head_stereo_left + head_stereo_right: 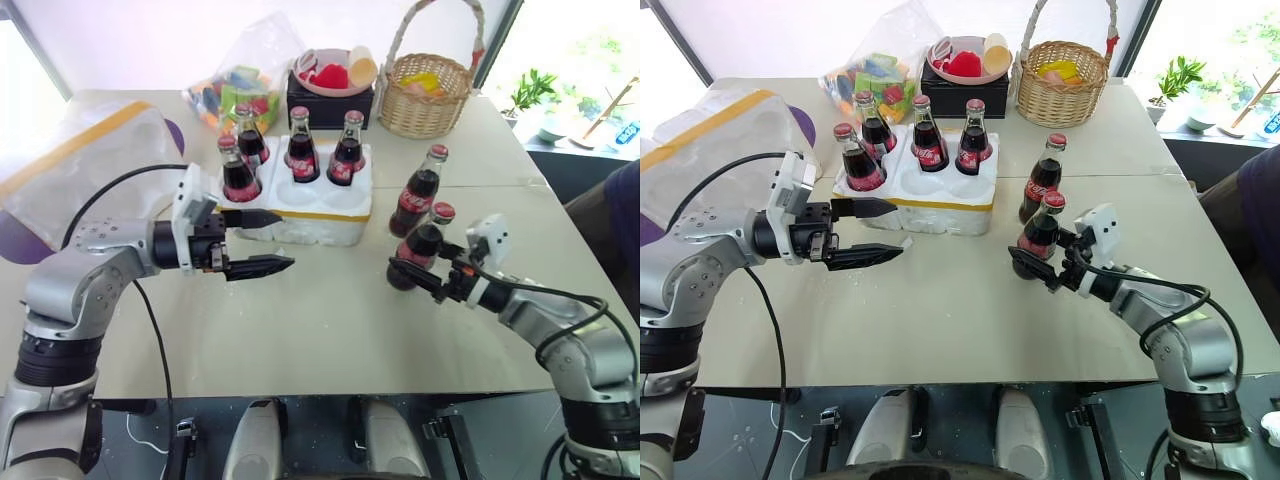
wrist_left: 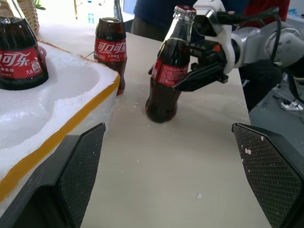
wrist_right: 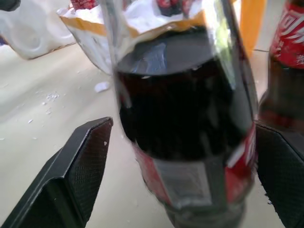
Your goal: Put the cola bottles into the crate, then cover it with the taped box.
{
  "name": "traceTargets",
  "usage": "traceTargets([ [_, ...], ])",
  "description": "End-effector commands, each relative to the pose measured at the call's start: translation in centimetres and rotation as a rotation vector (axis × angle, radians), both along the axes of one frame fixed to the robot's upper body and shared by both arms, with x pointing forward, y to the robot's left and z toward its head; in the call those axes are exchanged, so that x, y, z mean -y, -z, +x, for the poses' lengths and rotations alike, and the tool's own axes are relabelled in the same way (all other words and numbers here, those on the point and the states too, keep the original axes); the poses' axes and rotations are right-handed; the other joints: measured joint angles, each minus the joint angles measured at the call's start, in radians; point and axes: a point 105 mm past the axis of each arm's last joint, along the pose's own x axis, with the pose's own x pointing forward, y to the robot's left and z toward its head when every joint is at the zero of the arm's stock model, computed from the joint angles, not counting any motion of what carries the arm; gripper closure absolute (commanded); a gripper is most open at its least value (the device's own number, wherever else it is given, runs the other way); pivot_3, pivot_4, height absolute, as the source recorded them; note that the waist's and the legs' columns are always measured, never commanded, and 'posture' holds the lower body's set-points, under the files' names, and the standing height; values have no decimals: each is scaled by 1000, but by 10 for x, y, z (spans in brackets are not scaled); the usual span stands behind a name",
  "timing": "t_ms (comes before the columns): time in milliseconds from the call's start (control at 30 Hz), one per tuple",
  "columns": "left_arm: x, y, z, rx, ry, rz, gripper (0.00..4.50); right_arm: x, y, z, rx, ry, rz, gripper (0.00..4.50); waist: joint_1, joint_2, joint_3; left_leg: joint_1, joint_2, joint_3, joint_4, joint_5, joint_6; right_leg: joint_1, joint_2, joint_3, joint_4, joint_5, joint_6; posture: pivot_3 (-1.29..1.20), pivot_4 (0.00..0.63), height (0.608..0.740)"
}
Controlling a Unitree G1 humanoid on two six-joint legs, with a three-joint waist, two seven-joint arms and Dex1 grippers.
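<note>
The crate, a low white foam block with a yellow band, sits mid-table and holds several cola bottles. Two more bottles stand on the table to its right. My right gripper is closing on the nearer one, its black fingers on either side of the glass, and that bottle leans slightly. The other loose bottle stands just behind it. My left gripper hangs open and empty at the crate's front left corner, pointing toward the right arm. The taped box lies at the far left.
At the back stand a wicker basket, a black box with a pink bowl and a bag of coloured toys. A person is at the table's right edge. Bare tabletop lies in front of the crate.
</note>
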Motion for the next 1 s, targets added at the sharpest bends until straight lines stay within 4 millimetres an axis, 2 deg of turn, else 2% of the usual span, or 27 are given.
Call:
traceTargets([
  [33,-2,-12,-4,66,-9,2,0,-11,-27,-6,93,-61,35,1672,-1,0,0,0,0,0,0,0,0,0,0,0,0,0,0,0,150,740],
  [233,-21,-20,-2,93,-113,-17,0,-41,-93,-27,248,-293,95,1698,-14,3,2,-1,0,0,-2,0,0,-3,0,1,1,0,0,0,150,740],
  [300,-28,-23,-2,97,-154,-29,0,-53,-112,-27,285,-357,109,1698,-21,3,3,-1,0,0,-2,0,0,-4,0,1,2,0,0,0,150,740],
  [433,-50,-28,-7,106,-262,-51,0,-83,-146,-7,361,-416,124,1698,-29,3,2,-1,0,-1,-5,0,0,-5,1,0,2,0,1,0,150,740],
  [533,-61,-29,-8,120,-326,-59,0,-105,-160,22,395,-387,131,1698,-27,3,2,0,0,-1,-7,0,0,-5,1,0,3,0,1,0,150,740],
  [667,-64,-29,-8,130,-364,-69,0,-135,-164,53,412,-354,128,1698,-22,3,2,-2,0,0,-6,1,0,-6,1,0,3,0,1,0,150,740],
  [800,-63,-28,-11,138,-375,-64,0,-159,-156,77,401,-331,111,1698,-23,3,2,-6,0,0,-6,1,-1,-10,0,0,3,2,3,0,150,740],
  [867,-63,-27,-11,143,-380,-61,0,-165,-144,84,372,-339,66,1698,-24,3,2,-6,0,0,-7,1,-1,-10,0,0,3,2,4,0,150,740],
  [1000,-63,-29,-11,156,-388,-60,0,-181,-103,89,305,-383,-58,1698,-28,3,2,-6,0,0,-8,1,-1,-11,0,0,3,2,3,0,150,740],
])
